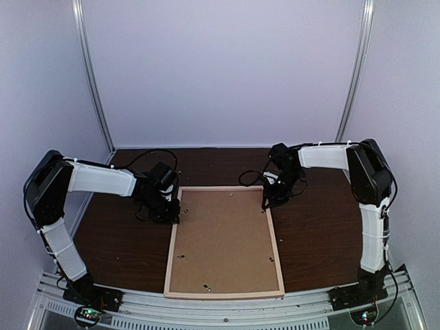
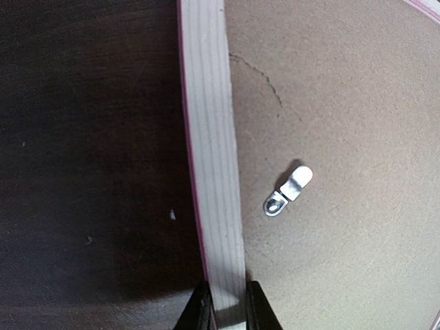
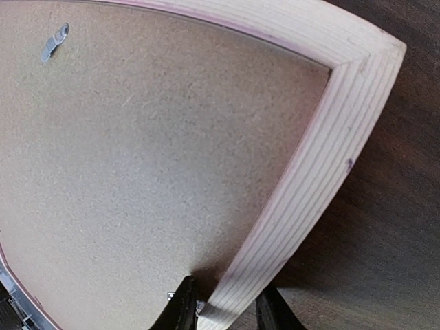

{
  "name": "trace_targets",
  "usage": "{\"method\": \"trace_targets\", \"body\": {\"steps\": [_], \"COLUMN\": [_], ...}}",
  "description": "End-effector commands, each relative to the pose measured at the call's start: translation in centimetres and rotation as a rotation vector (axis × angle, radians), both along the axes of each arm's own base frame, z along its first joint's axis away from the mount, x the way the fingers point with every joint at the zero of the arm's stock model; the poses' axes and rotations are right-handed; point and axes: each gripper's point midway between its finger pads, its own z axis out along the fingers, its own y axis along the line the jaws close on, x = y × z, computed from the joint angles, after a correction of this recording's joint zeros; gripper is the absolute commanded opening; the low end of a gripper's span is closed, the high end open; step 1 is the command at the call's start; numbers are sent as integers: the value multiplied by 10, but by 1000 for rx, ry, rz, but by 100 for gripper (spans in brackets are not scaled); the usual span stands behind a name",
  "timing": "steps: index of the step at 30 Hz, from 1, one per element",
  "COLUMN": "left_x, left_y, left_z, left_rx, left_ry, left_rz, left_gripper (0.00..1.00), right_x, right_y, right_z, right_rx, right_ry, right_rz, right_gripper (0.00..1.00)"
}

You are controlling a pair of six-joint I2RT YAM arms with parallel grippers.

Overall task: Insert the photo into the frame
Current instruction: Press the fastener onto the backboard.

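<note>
The frame lies on the table with its pale wood back up, and a brown backing board fills its opening. My left gripper is shut on the frame's left bar, one finger on each side of it. On the opposite side, my right gripper is shut across the right bar just below the far right corner. A thin pink edge shows along the bars. The photo is hidden or out of view.
Small metal turn clips sit on the backing board near the bars. The dark wooden table surrounds the frame. Purple walls with metal rails stand behind and at the sides.
</note>
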Motion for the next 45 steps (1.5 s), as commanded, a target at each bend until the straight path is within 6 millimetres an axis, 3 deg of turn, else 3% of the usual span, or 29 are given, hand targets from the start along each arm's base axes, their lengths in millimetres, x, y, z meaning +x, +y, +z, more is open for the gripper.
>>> {"method": "trace_targets", "body": {"steps": [1, 16, 23, 30, 39, 45], "left_x": [-6, -5, -4, -4, -1, 2], "left_y": [-5, -7, -6, -5, -10, -13], "left_z": [-9, -9, -8, -7, -2, -2], "left_rx": [16, 17, 19, 23, -1, -11], "left_ry": [10, 13, 12, 10, 1, -8], "left_rz": [-68, -72, -69, -62, -55, -56], "left_gripper": [15, 15, 15, 15, 15, 15], "right_x": [-23, -26, -7, 9, -24, -57], "right_y": [-15, -14, -19, -17, -25, -12], "right_z": [-22, -20, -9, 15, 37, 36], "right_rx": [-75, -44, 21, 110, 136, 144], "right_ry": [103, 119, 96, 59, -2, -2], "right_rz": [75, 171, 70, -60, -138, -119], "right_gripper": [29, 39, 44, 51, 58, 59]}}
